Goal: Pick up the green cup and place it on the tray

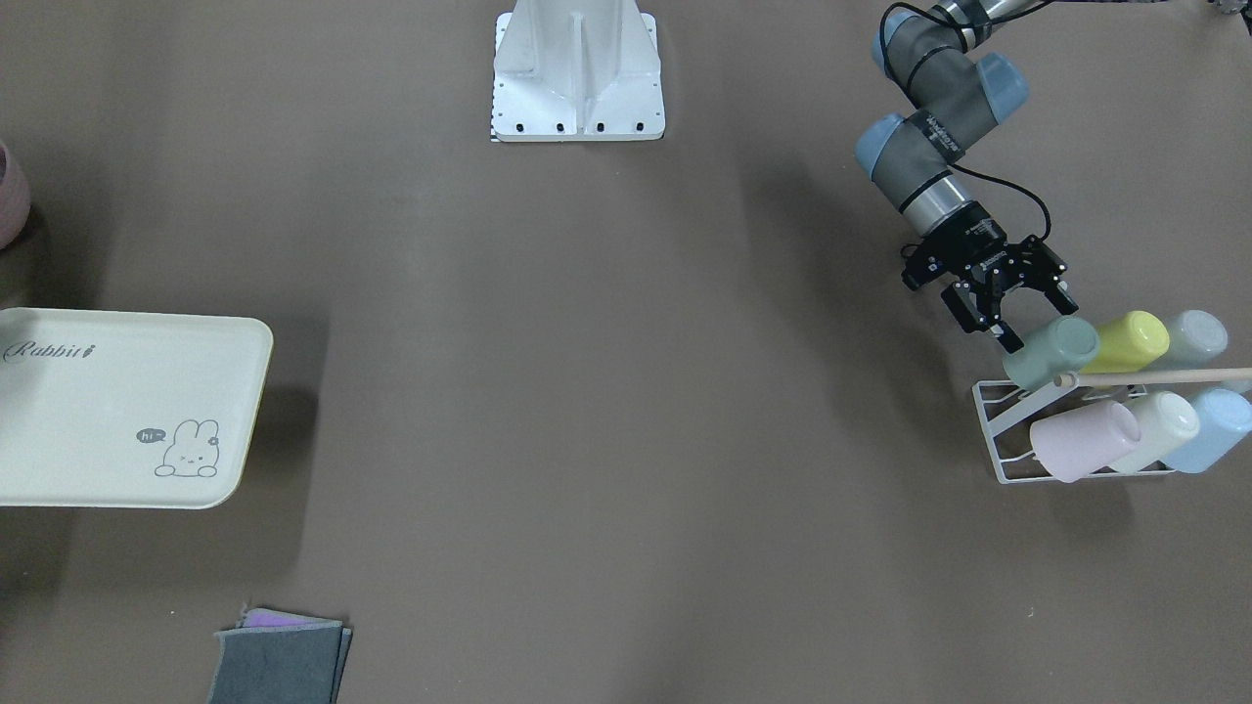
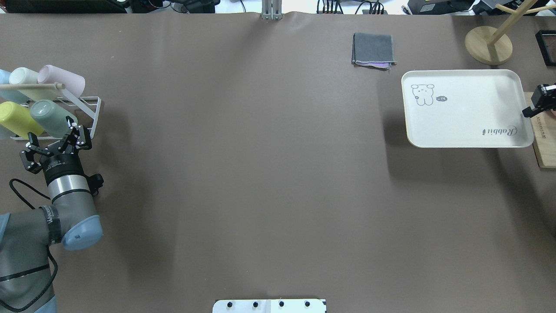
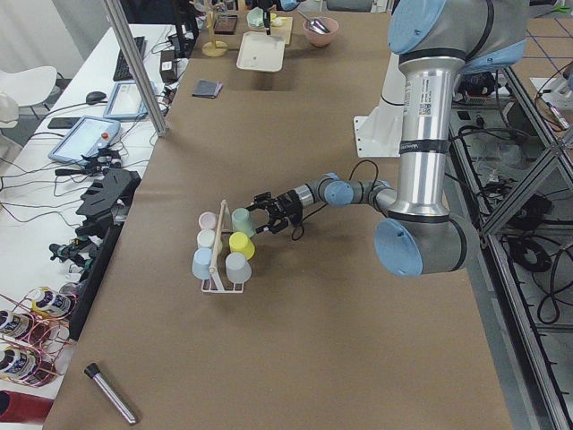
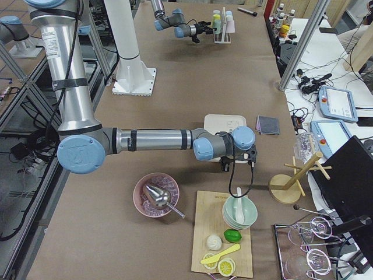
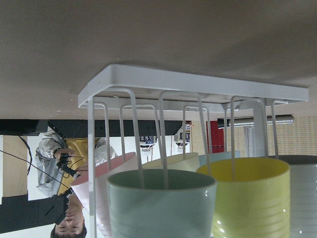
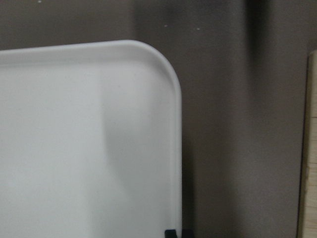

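Note:
The green cup (image 1: 1051, 350) lies tilted on a white wire rack (image 1: 990, 430) at the table's end, at the rack's end nearest the arm. It also shows in the overhead view (image 2: 51, 117) and fills the bottom of the left wrist view (image 5: 161, 208). My left gripper (image 1: 1035, 318) is open, with its fingers spread on either side of the cup's closed end. The cream tray (image 2: 469, 108) is held up above the other end of the table and holds nothing. My right gripper (image 2: 541, 102) is closed on the tray's edge (image 6: 173, 148) and holds it.
A yellow-green cup (image 1: 1133, 340) and a pale grey-blue cup (image 1: 1195, 337) lie beside the green one. Pink (image 1: 1086, 440), cream and blue cups fill the other row under a wooden bar (image 1: 1154, 375). A folded grey cloth (image 2: 373, 50), wooden stand (image 2: 488, 43) and cutting board (image 2: 545, 143) flank the tray.

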You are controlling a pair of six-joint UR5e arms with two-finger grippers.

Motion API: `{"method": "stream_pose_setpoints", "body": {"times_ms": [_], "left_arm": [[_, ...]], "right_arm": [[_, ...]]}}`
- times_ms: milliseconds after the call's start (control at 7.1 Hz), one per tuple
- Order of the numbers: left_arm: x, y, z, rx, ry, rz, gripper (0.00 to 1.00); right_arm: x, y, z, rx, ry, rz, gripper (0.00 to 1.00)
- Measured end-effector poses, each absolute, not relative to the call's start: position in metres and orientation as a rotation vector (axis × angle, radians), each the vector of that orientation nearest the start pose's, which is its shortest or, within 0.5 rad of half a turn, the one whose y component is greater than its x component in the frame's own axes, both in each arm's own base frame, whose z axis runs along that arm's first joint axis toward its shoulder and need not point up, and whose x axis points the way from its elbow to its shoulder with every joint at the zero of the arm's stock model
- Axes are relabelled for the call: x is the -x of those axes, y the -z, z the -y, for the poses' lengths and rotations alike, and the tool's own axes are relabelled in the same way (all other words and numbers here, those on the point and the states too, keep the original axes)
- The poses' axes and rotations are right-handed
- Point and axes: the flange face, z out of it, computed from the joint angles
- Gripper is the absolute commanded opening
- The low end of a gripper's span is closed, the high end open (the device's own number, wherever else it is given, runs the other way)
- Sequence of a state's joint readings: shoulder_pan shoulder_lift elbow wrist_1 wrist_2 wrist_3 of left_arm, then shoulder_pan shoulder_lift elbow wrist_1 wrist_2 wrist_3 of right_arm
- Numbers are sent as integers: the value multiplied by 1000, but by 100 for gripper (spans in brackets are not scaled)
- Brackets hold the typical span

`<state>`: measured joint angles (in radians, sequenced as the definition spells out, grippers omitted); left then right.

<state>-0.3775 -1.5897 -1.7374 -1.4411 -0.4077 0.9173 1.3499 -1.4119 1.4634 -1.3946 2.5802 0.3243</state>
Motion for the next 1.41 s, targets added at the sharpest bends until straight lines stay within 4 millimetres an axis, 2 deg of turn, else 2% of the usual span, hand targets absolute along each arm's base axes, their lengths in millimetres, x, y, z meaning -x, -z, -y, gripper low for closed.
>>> {"method": "stream_pose_setpoints", "body": {"times_ms": [141, 563, 986, 1408], "left_arm": [[-374, -551, 397, -234, -1791, 1353, 98], [-379, -557, 406, -215, -1785, 1355, 98], [-390, -557, 412, -210, -1783, 1355, 98], [-390, -564, 413, -194, -1790, 1360, 98]], "right_arm": [[89, -559, 563, 72, 23, 1035, 0], [179, -453, 553, 133, 38, 1053, 0], [303, -355, 543, 111, 177, 1050, 0], [415, -281, 510, 82, 213, 1012, 0]]}}
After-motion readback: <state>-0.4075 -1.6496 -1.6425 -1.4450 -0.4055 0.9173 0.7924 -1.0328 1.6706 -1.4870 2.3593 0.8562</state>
